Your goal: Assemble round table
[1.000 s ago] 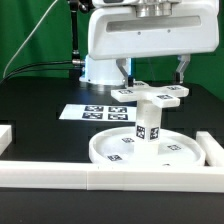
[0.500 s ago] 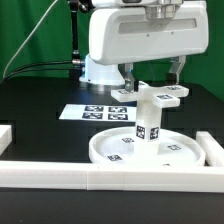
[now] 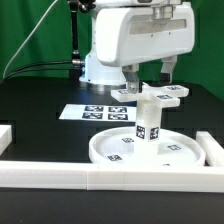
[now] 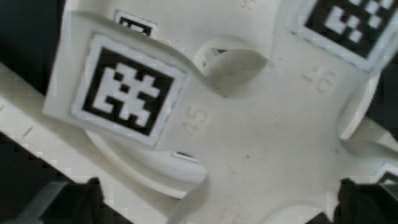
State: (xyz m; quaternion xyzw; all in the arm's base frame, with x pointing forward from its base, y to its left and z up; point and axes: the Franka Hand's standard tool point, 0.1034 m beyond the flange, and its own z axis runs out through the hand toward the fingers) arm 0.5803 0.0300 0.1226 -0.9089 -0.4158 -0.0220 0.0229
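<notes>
The large round disc [image 3: 140, 148] lies on the black table at the front. The short thick leg [image 3: 148, 120] stands upright at its middle. The flat cross-shaped piece [image 3: 152, 95] sits on top of the leg. My gripper [image 3: 148, 72] hangs just above the cross piece and is open, with one finger on each side of it. In the wrist view the cross piece [image 4: 231, 110] and its tags fill the picture. The gripper [image 4: 217, 205] shows only as dark fingertips [image 4: 64, 204] at the two lower corners, apart from each other.
The marker board [image 3: 95, 112] lies flat behind the disc at the exterior view's left. White border rails run along the front [image 3: 100, 176], the right [image 3: 213, 150] and the left [image 3: 8, 135]. A green backdrop stands behind.
The hand has turned in place above the cross piece, and the two fingers look closer together in that view. The disc, leg and cross piece have not moved.
</notes>
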